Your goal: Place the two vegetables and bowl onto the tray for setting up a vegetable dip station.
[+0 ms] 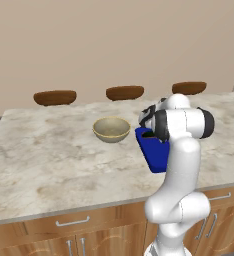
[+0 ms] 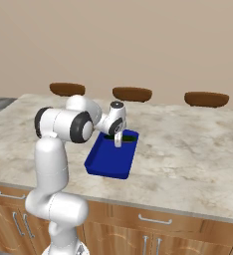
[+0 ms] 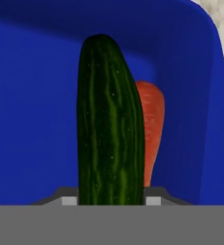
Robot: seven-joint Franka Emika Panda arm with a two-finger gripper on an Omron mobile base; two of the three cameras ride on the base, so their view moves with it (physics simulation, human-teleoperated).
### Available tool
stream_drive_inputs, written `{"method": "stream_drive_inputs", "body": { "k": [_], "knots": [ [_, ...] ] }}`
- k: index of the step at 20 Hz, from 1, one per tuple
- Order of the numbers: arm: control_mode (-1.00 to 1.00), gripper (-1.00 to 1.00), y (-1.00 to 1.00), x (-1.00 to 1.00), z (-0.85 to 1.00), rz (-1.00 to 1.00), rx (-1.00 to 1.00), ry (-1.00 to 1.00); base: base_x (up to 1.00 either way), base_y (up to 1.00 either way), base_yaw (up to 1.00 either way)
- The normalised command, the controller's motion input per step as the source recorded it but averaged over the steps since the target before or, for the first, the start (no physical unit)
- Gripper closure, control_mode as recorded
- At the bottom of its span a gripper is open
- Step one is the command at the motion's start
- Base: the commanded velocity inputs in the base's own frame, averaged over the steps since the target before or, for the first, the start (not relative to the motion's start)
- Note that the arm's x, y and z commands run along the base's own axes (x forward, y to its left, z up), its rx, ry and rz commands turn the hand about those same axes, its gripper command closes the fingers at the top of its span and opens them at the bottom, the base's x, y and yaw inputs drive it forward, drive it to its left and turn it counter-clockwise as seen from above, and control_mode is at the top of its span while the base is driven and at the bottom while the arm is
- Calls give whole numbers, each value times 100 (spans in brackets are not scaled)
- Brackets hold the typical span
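Gripper (image 2: 118, 143) is closed on the dark green vegetable (image 3: 110, 129), held low over the blue tray's (image 2: 106, 162) far end. Bowl (image 1: 111, 129) stands on the counter (image 1: 49, 155) left of the tray. Carrot (image 3: 151, 124) lies in the tray, just beside the held vegetable. Lower until the vegetable rests flat, then release (avoid pressing on the carrot). No brand, label or writing is legible.
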Motion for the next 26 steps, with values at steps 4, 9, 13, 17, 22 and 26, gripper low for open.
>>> {"method": "stream_drive_inputs", "body": {
  "k": [4, 9, 13, 17, 22, 26],
  "knots": [
    [-100, -100, 0, 0, 0, 0, 0, 0, 0, 0, 0],
    [-100, -100, 0, 0, 0, 0, 0, 0, 0, 0, 0],
    [-100, -100, -1, 0, 0, 0, 0, 0, 0, 0, 0],
    [-100, -100, -1, 0, 8, 0, 0, 0, 0, 0, 0],
    [-100, -100, -10, 0, 27, 0, 0, 0, 0, 0, 0],
    [-100, -100, -8, -2, 41, 0, 0, 0, 0, 0, 0]
  ]
}}
